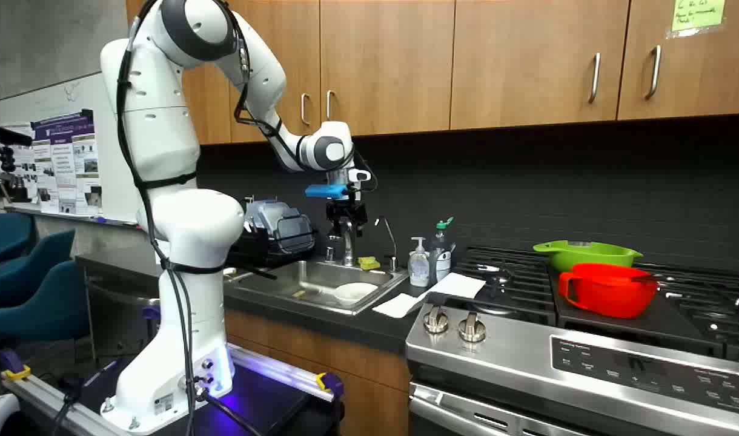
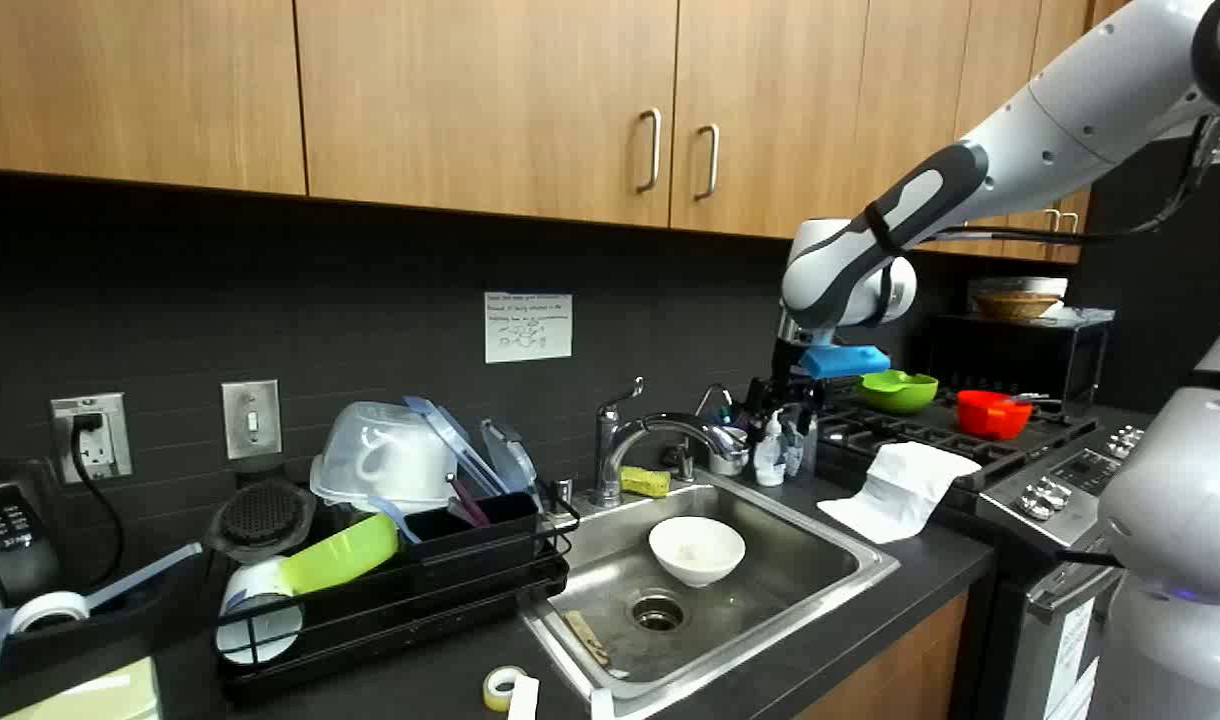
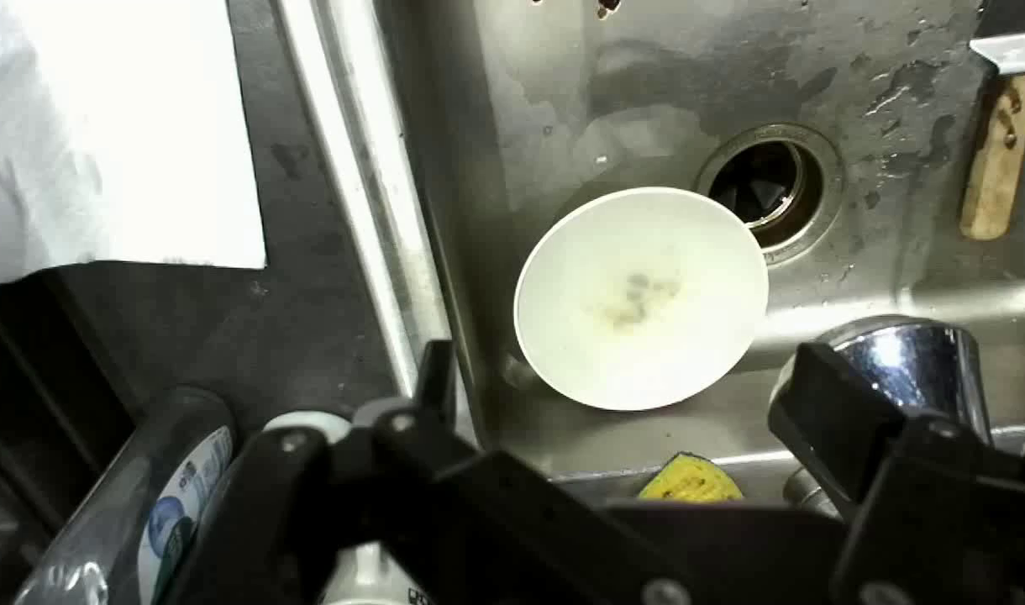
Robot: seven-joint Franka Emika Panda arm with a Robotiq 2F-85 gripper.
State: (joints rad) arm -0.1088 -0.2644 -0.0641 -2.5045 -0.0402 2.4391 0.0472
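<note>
My gripper (image 3: 626,374) stands wide open, with nothing between its fingers. In an exterior view it hangs above the back of the sink (image 1: 297,275), in line with the faucet (image 1: 348,245). A white bowl (image 3: 643,294) with dark residue lies in the sink beyond the fingertips, beside the drain (image 3: 773,189). The right finger (image 3: 840,412) overlaps the chrome faucet head (image 3: 920,370) in the wrist view; whether they touch I cannot tell. A yellow sponge (image 3: 691,481) on the sink's back ledge is partly hidden by the gripper's body.
Soap bottles (image 1: 419,263) and white paper towels (image 1: 457,284) lie right of the sink. On the stove stand a green colander (image 1: 587,254) and a red pot (image 1: 612,290). A loaded dish rack (image 2: 400,560) stands left. A wooden-handled scraper (image 3: 1000,155) lies in the sink.
</note>
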